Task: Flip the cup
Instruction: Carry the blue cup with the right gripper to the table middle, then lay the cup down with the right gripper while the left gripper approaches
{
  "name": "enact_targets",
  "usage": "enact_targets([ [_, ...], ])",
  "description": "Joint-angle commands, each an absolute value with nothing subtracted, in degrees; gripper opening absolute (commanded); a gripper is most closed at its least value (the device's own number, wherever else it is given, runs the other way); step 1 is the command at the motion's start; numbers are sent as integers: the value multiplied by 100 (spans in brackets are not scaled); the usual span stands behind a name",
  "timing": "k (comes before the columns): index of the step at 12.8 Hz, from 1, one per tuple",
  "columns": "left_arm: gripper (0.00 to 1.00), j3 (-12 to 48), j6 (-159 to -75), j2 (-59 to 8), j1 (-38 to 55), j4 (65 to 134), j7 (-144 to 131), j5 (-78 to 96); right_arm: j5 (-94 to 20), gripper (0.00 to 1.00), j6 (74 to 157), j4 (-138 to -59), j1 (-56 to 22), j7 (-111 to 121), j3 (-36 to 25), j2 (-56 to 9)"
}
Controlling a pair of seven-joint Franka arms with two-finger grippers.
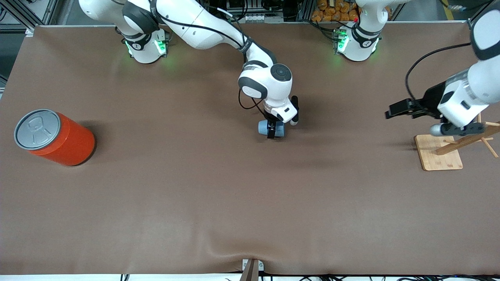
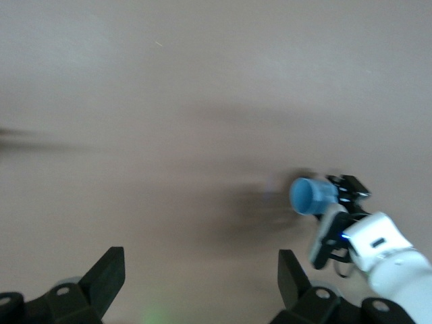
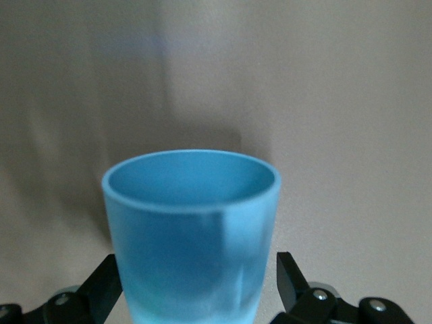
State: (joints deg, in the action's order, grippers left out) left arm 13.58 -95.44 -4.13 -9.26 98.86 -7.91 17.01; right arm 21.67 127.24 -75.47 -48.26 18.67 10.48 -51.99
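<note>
Front view: right gripper (image 1: 272, 130) releases the small light-blue tapered plastic cup (image 1: 263, 127) mid-table, tipped sideways; orange cylindrical can (image 1: 54, 137) and wooden rack (image 1: 455, 148) stand well apart. Left gripper (image 1: 390, 111) moves, fingers spread.

The front camera looks down steeply on the whole counter (image 1: 195, 203). The right wrist camera sits close above the cup (image 3: 192, 233); the left wrist camera shares that cup (image 2: 312, 195) from well away
</note>
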Motion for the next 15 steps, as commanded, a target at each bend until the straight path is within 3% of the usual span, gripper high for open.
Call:
enact_targets([
  [1, 100, 1389, -10027, -352, -932, 10431, -844, 2397, 2338, 100, 12683, -7374, -4816, 1767, 1072, -5282],
  [6, 100, 1633, -10730, -483, -870, 11380, -756, 3435, 2276, 100, 12139, -7374, -4843, 1758, 1134, -4984],
  [11, 100, 1828, -10986, -1018, -870, 11680, -607, 3628, 2250, 100, 11375, -7330, -4799, 1548, 1371, -4510],
  [15, 100, 1846, -11443, -1352, -879, 11979, 7, 4384, 2039, 100, 11153, -7313, -3906, 1547, 1301, -3878],
])
